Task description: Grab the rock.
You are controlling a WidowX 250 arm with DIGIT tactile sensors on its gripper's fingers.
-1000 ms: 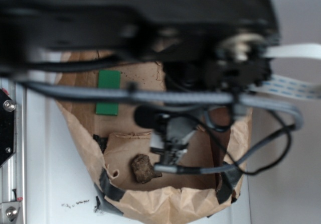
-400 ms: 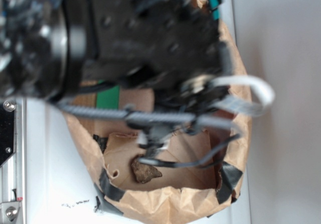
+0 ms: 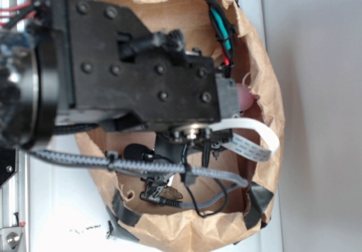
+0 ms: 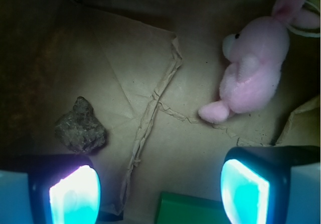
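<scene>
The rock (image 4: 80,126), a small dark brown lump with a rough surface and a pointed top, lies on the creased brown paper floor (image 4: 150,73) at the left of the wrist view, just beyond the left fingertip. Nothing touches it. In the exterior view only a sliver of the rock (image 3: 173,194) shows near the bottom of the paper-lined bin (image 3: 266,111), mostly hidden under grey cables (image 3: 186,170) and the black arm housing (image 3: 141,71).

The gripper (image 4: 159,188) hovers above the floor with its jaws spread wide and nothing between them; its two fingertips (image 4: 75,190) glow teal at the lower left and lower right of the wrist view.

A raised paper fold (image 4: 153,103) runs down the floor between the rock and a pink plush rabbit (image 4: 253,68). The rabbit lies at the upper right, well apart from the rock. A flat green block (image 4: 188,209) sits at the bottom edge, between the two fingertips. A white ribbon cable (image 3: 249,142) curves out from the arm on the right of the exterior view.
</scene>
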